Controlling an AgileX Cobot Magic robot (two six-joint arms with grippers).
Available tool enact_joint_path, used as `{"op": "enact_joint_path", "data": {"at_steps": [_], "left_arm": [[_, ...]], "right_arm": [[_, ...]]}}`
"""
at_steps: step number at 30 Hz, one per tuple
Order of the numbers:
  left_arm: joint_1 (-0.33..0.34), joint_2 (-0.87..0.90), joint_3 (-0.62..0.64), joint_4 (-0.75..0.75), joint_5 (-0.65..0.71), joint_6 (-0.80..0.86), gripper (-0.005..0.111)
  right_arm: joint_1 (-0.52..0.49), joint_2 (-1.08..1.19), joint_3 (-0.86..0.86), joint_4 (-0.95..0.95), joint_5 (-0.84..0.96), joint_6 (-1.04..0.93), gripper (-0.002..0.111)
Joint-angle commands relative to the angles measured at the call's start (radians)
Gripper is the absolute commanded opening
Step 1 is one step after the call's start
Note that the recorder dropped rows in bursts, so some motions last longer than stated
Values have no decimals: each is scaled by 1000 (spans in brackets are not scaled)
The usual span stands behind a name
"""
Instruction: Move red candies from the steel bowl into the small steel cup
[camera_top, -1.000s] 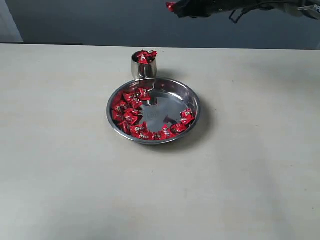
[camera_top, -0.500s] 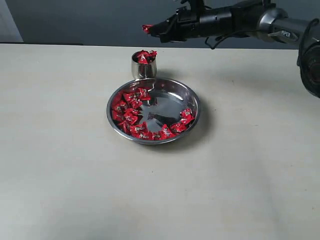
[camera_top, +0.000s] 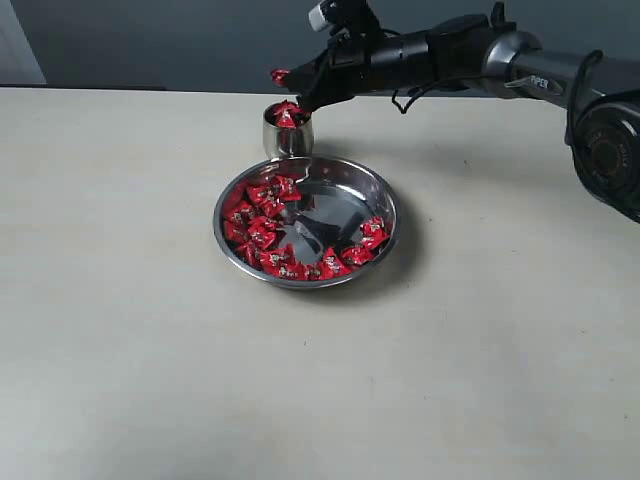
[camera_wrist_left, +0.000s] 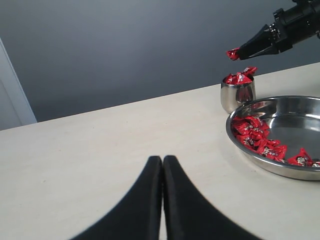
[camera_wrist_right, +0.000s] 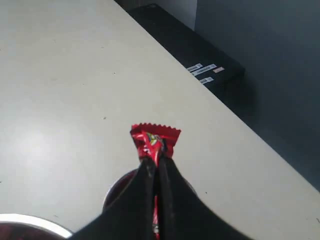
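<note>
My right gripper (camera_top: 296, 84) pinches one red crinkle-wrapped candy (camera_top: 280, 76) at its fingertips, just above the small shiny steel cup (camera_top: 288, 138). The candy's long axis follows the fingers, crimped end pointing outward. My left gripper (camera_wrist_left: 162, 165) sits pressed together, well apart from the cup.

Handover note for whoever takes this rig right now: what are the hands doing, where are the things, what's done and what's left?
Right hand: shut on one red candy, in the air just above the small steel cup.
Left hand: shut, empty, over the table, off to the side of the work.
Things: the cup stands close beside the steel bowl.
Done: the cup is heaped with red candies above its rim.
Left: release the held candy, which may slide off the heap. The remaining candies, a good number, lie along the bowl's edge.
</note>
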Motion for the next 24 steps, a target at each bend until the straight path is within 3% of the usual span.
{"op": "enact_joint_path", "data": {"at_steps": [1, 7, 17, 21, 23, 24], "left_arm": [[1, -5, 5, 0, -5, -2, 2], [1, -5, 5, 0, -5, -2, 2], [1, -5, 5, 0, -5, -2, 2], [1, -5, 5, 0, -5, -2, 2], [1, -5, 5, 0, -5, -2, 2], [1, -5, 5, 0, -5, -2, 2]], "right_arm": [[-2, 6, -4, -8, -10, -8, 5], [-2, 6, -4, -8, -12, -8, 24], [-2, 1, -4, 13, -6, -4, 24], [-22, -61, -4, 10, 7, 109, 24], [-59, -132, -4, -44, 96, 247, 17], [-94, -181, -4, -104, 247, 292, 2]]}}
